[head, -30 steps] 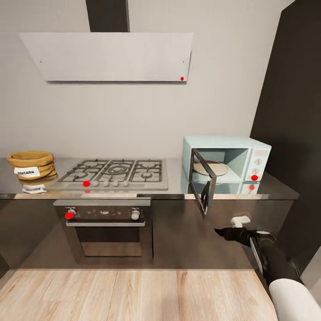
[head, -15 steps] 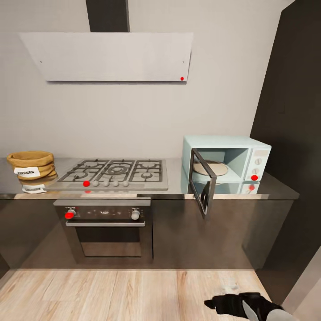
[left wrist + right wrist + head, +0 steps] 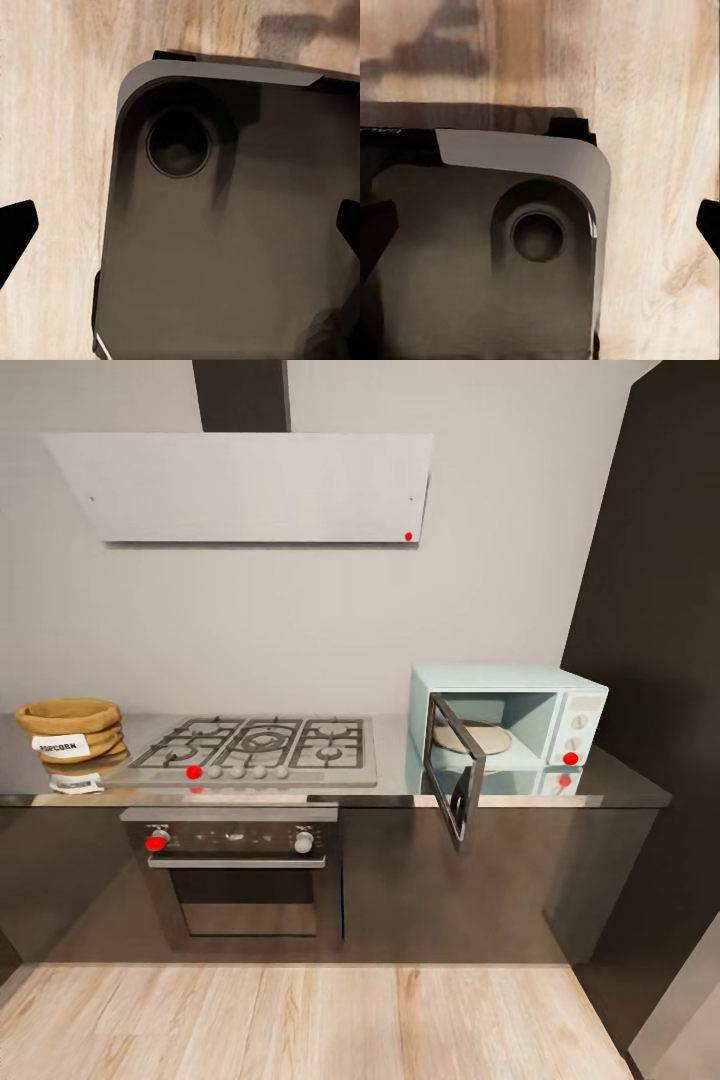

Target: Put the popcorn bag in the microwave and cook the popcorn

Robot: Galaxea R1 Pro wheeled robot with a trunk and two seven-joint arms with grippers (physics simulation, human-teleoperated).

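While microwave [image 3: 505, 732] gapes, turntable [image 3: 472, 738] bare

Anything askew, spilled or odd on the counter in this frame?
Nothing spilled or damaged. The microwave door stands wide open with its turntable bare, while the popcorn bag sits upright at the countertop's far end, beyond the hob.

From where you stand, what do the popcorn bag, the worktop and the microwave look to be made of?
The popcorn bag looks like coarse mustard-tan burlap, matte, with a thick rolled rim and a white label. The countertop seems polished steel-grey metal or stone: it mirrors the bag and the microwave. The microwave looks like painted mint-blue metal or plastic, smooth, with a dark-framed glass door standing open.
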